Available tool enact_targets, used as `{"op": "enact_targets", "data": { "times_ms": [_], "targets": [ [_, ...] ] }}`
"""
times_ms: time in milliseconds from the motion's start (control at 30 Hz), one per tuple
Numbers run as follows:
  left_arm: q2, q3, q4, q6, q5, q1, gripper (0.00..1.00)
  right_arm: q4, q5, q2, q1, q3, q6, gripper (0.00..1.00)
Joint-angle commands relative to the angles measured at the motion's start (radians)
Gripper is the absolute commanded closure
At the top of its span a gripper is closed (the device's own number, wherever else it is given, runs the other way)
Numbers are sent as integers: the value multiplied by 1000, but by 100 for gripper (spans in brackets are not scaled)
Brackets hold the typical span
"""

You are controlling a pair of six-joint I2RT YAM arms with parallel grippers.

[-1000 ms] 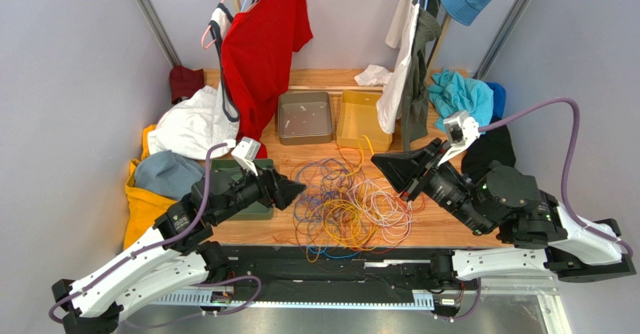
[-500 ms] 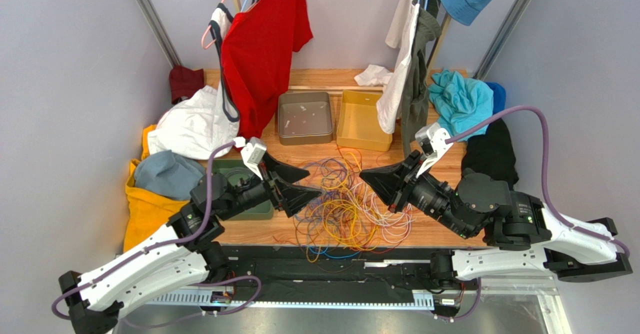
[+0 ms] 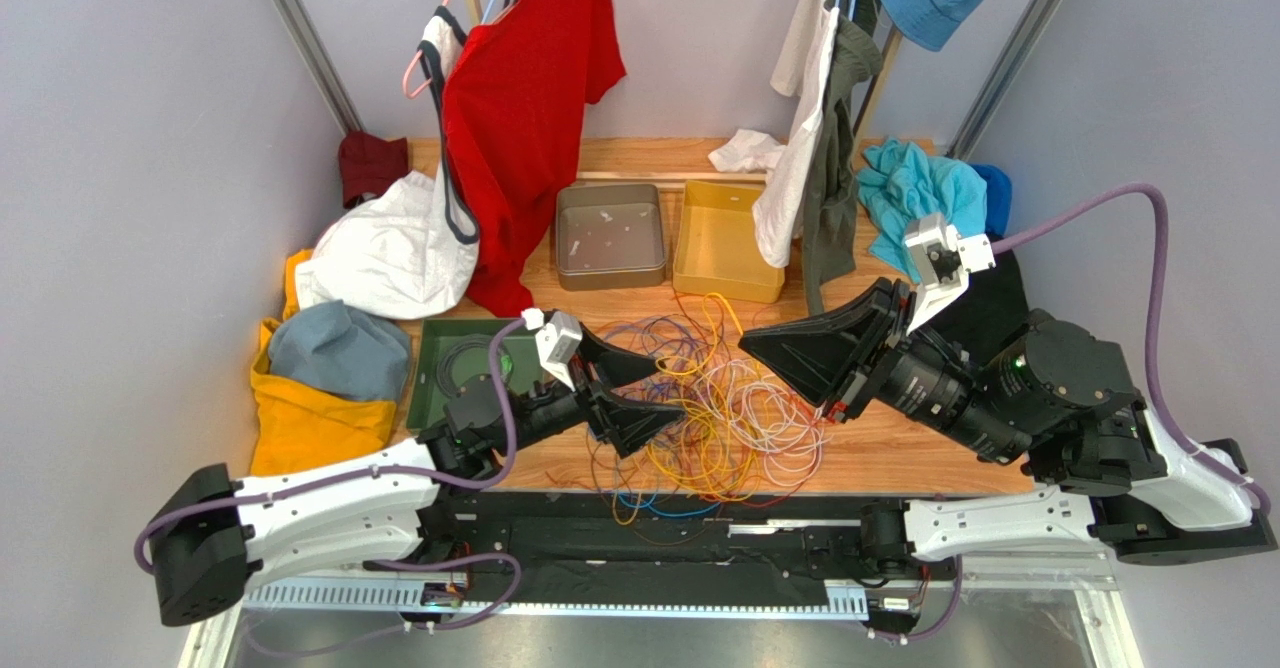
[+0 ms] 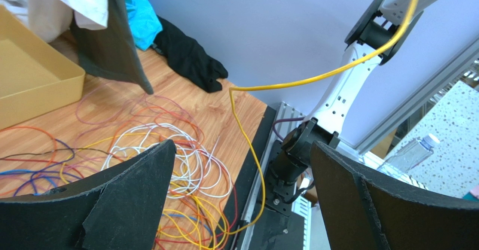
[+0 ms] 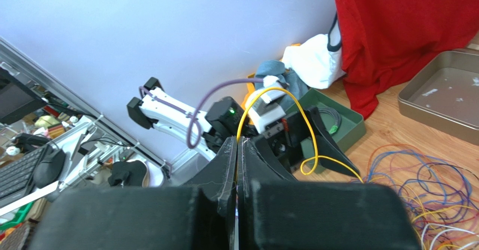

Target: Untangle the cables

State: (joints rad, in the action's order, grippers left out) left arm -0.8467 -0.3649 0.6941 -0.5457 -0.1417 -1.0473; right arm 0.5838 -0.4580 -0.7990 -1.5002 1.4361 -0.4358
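The cables (image 3: 706,413) lie in a loose multicoloured tangle on the wooden table (image 3: 887,451) near its front edge. My right gripper (image 3: 751,343) is raised over the right side of the tangle. In the right wrist view it (image 5: 238,141) is shut on a yellow cable (image 5: 306,121), which arcs from the fingertips down to the pile. My left gripper (image 3: 657,392) is open over the left side of the tangle. In the left wrist view (image 4: 242,146) the same yellow cable (image 4: 315,80) hangs slack and bent between its wide jaws, touching neither.
A grey tray (image 3: 609,233) and a yellow tray (image 3: 726,233) stand behind the tangle. A green bin (image 3: 448,376) sits at the left. A red shirt (image 3: 526,83) and other hung garments (image 3: 812,143) hang at the back. Clothes piles lie left (image 3: 376,256) and right (image 3: 924,188).
My left arm has stretched right, and its open gripper now sits over the tangle. My right gripper dipped left, then rose back to the right, still shut on the yellow cable.
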Motion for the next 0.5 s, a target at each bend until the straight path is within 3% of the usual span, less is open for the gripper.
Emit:
{"op": "enact_targets", "data": {
  "times_ms": [0, 333, 467],
  "targets": [
    [-133, -8, 244, -8, -36, -43, 1, -39, 55, -19, -3, 46, -9, 100],
    [-474, -71, 521, -37, -44, -135, 1, -47, 71, -16, -2, 31, -23, 100],
    [-601, -109, 643, -72, -50, -137, 7, -65, 90, -5, -2, 14, -44, 100]
  ]
}}
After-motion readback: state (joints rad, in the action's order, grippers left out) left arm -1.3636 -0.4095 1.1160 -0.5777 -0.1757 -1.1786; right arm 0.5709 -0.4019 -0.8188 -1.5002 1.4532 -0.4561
